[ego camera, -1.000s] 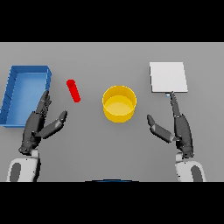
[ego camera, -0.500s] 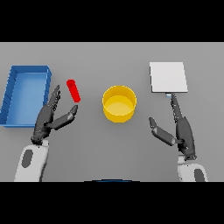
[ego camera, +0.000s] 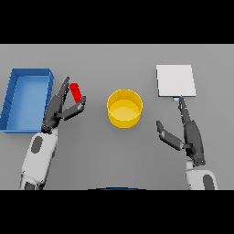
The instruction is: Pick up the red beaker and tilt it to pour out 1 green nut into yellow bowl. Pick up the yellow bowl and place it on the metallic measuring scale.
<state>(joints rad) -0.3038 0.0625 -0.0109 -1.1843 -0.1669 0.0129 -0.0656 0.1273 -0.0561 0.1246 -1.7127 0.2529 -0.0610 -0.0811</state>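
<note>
We are holding our left hand [ego camera: 61, 107] up against the red beaker [ego camera: 76, 92], with the fingers straight along its left side and the thumb reaching in front of its lower end, spread apart and not yet closed on anything. The beaker is standing upright on the table, between the blue tray [ego camera: 10, 98] to its left and the yellow bowl [ego camera: 124, 108] to its right, well apart from the bowl. We cannot tell whether the fingers are already touching the beaker or only sitting just beside it, and no green nut is showing in this view.

To do this grasp well, we judge that we should be bringing thumb and fingers together across the beaker's middle rather than near an end, since a slim thing gripped at its tip is likely to swivel when lifted. Closing gently and squarely should keep it from tipping toward the tray. Once held, keeping its mouth up until it is over the bowl would guard the nut.

Our right hand [ego camera: 189, 135] is resting idle, fingers relaxed and apart, just below the metal scale [ego camera: 176, 80], its longest finger pointing at the scale's near edge.

Everything is sitting on a plain grey table [ego camera: 114, 155].
</note>
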